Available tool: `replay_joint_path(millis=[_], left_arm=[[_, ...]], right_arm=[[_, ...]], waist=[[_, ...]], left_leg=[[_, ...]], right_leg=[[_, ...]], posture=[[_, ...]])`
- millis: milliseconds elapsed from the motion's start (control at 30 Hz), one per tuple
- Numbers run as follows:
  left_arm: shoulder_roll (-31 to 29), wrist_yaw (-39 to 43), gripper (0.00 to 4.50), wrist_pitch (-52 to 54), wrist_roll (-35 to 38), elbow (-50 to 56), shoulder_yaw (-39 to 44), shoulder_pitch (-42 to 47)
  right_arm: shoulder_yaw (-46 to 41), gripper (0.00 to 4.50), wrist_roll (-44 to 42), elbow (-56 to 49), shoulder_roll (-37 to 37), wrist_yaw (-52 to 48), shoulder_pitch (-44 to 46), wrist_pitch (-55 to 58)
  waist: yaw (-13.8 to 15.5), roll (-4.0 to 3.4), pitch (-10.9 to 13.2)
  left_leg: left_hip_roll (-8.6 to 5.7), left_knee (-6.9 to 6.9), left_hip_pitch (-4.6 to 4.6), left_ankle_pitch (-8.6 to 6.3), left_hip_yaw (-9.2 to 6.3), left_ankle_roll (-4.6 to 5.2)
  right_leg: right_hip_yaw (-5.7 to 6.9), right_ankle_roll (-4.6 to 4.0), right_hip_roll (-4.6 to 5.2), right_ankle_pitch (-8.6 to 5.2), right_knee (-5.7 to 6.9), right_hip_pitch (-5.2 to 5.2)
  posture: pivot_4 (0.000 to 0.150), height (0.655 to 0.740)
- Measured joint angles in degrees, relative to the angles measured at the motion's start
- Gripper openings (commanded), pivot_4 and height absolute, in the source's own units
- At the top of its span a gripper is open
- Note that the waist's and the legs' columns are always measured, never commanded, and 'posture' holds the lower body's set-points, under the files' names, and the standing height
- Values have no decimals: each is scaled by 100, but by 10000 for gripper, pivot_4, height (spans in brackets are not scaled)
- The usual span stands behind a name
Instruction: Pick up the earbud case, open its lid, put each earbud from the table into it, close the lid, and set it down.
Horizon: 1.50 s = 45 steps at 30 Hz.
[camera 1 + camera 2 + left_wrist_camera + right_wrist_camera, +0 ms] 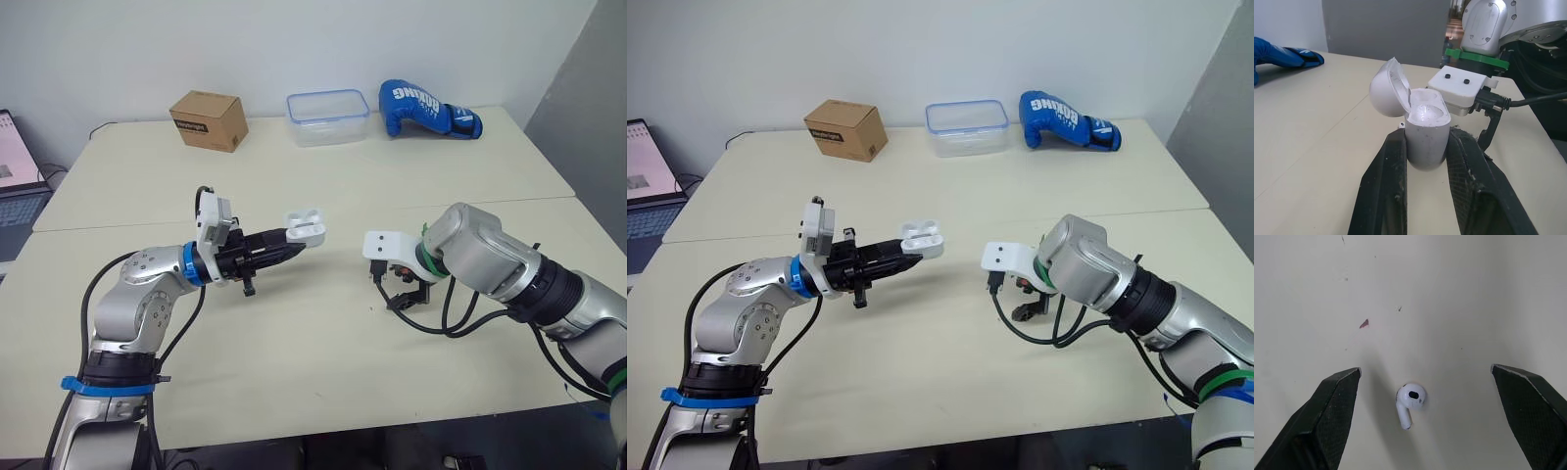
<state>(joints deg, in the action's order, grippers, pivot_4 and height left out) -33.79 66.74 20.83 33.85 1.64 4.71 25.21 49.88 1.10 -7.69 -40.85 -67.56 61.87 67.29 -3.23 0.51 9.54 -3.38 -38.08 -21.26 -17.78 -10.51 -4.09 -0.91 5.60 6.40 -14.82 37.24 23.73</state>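
Earbud case, just one; two loose earbuds.

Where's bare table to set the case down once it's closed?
Crowded: between left pincer, holding the earbud case, and right pincer, open over an earbud. Bare: the near table strip robot-side of both pincers, and the middle band between them and the far row: cardboard box, plastic container, boxing glove.
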Motion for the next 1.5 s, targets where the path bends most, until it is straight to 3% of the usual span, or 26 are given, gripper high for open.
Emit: replay_joint_path(millis=[267, 367, 467, 1233, 1333, 1500], left_arm=[[8, 1, 7562, -2, -4, 0, 0, -4], [8, 1, 7562, -2, -5, 0, 0, -4], [12, 0, 7562, -3, -6, 0, 0, -4], [18, -1, 7562, -2, -44, -5, 0, -3], [18, -1, 7562, -2, -46, -5, 0, -3], [18, -14, 7562, -2, -49, -5, 0, -3]], right_arm=[[111, 44614, -24, -120, -148, -81, 9, 201], [109, 38299, -24, -124, -149, -59, 2, 224], [105, 28276, -25, -123, -148, 0, -8, 223], [23, 28276, -466, -161, -144, 420, -213, 694], [23, 22155, -484, -161, -140, 497, -213, 712], [22, 4312, -531, -176, -140, 565, -212, 739]], waist=[[1, 0, 0], [2, 0, 0], [1, 0, 0], [3, 0, 0], [2, 0, 0], [2, 0, 0]], left_leg=[[1, 0, -1, 0, 0, 0], [1, 0, -1, 0, 0, 0], [1, 0, -1, 0, 0, 0], [1, 0, 0, 0, 0, 0], [1, 0, 0, 0, 0, 0], [1, 0, 0, 0, 0, 0]], right_leg=[[1, 0, 0, 0, 1, 1], [0, 0, 0, 0, 1, 1], [0, 0, 0, 0, 1, 1], [0, 0, 0, 0, 1, 0], [1, 0, 0, 0, 2, 0], [0, 0, 0, 0, 1, 0]], posture=[[1500, 7307], [1500, 7307], [1500, 7307], [1500, 7307], [1500, 7307], [1500, 7307]])
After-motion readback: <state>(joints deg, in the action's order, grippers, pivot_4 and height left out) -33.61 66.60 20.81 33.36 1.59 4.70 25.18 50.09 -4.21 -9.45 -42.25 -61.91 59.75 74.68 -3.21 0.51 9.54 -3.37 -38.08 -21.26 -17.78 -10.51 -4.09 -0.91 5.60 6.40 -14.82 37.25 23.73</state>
